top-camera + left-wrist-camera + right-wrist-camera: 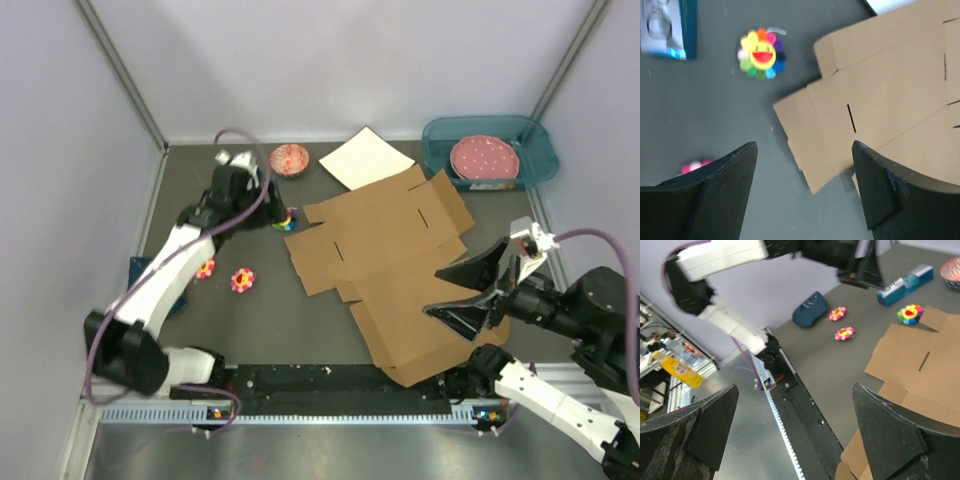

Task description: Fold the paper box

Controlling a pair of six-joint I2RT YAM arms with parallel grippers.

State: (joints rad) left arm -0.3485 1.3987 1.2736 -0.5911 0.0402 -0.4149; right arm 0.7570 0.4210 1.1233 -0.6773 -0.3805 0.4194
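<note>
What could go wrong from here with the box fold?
1. The box lies flat, and the left gripper and right gripper are both open, so nothing pins it. Lifting one flap may slide the whole sheet, perhaps into the white sheet beside its far edge.
2. The flower toy sits close to the flap under the left gripper. A sweep there could knock it or trap it under the cardboard.

Two pink flower toys on mat [270, 320] left of paper box [400, 260]; flower toy [760, 54] nr edge.
</note>
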